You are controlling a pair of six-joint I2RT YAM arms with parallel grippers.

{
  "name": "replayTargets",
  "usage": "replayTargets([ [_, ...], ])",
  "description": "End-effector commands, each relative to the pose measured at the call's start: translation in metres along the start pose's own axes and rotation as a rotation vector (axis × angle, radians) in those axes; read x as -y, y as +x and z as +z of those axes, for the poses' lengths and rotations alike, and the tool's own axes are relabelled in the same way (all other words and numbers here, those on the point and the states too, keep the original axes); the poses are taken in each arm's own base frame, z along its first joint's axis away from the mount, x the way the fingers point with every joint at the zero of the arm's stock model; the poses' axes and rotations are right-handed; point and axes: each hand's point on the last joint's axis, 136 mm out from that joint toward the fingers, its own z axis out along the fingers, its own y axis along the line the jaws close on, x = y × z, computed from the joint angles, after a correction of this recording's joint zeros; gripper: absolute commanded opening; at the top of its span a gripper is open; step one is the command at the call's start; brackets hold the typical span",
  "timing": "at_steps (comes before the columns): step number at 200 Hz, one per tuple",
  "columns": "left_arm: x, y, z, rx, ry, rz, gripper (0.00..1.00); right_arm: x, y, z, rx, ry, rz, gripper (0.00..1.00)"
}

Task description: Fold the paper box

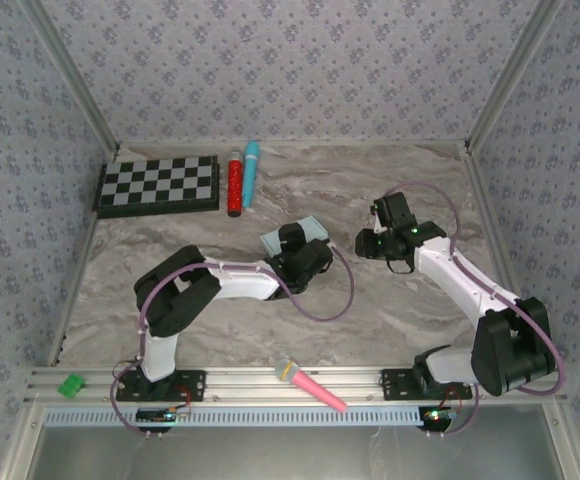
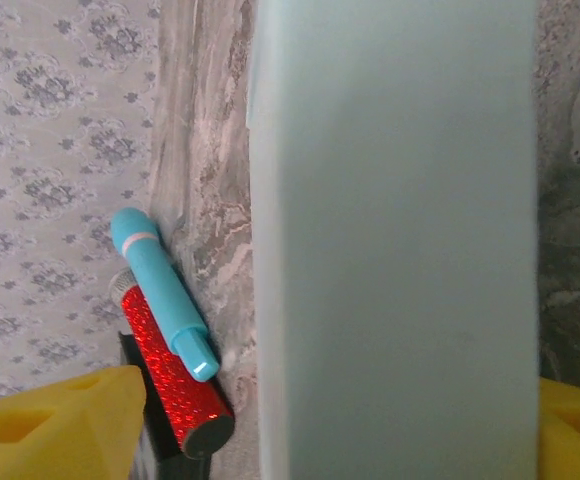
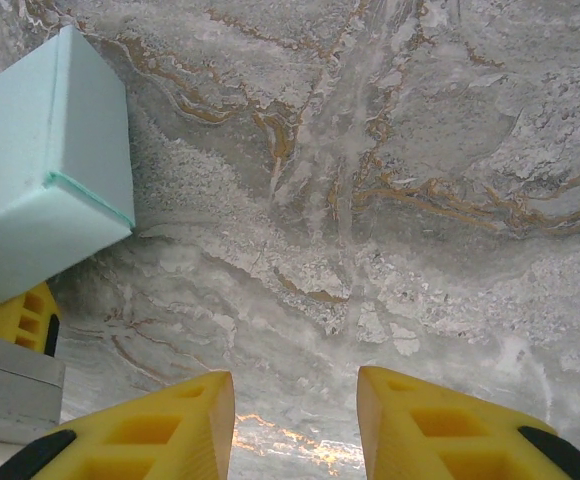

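Though matte, crisp rectangular paper box (image 3: 40,170)

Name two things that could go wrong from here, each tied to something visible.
1. The paper box sits between the left jaws, one finger close against its edge; pulling away could drag or tip it.
2. The right jaws stand open above the marble table, near the box; a sideways move might knock or dent its corner.

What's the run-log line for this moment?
paper box: folded, lying on table | left end effector: open, astride box | right end effector: open, empty, beside box
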Motion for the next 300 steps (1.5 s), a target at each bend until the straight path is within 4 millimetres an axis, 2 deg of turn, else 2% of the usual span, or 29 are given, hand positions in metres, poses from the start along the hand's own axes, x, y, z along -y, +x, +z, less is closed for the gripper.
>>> replayTargets([
  [1,-0.011,-0.006,-0.014,0.034,0.027,-0.063,0.88,0.006,0.001,0.003,0.001,0.021,0.02,0.39],
  [46,-0.017,-0.011,-0.03,0.074,0.102,-0.125,0.99,0.005,0.0,0.005,-0.003,0.02,0.021,0.39],
  [106,-0.03,-0.01,-0.055,0.14,0.314,-0.313,0.99,0.007,0.002,0.008,-0.011,0.027,0.022,0.39],
  [137,-0.06,0.011,-0.055,0.11,0.309,-0.547,1.0,0.01,0.004,0.01,-0.013,0.037,0.024,0.39],
  [172,-0.097,0.053,-0.059,0.102,0.326,-0.865,1.0,0.016,0.008,0.012,-0.021,0.063,0.035,0.4],
  [207,-0.126,0.122,-0.063,0.044,0.232,-1.104,1.0,0.033,0.008,0.011,0.012,0.124,0.066,0.42],
  [243,-0.137,0.19,-0.071,-0.044,0.117,-1.232,1.0,0.065,0.006,0.008,0.057,0.201,0.122,0.43],
  [272,-0.144,0.235,-0.074,-0.128,0.021,-1.315,1.0,0.094,0.005,0.005,0.091,0.242,0.19,0.43],
  [300,-0.148,0.288,-0.074,-0.291,-0.157,-1.386,1.0,0.122,0.003,0.002,0.143,0.273,0.265,0.44],
])
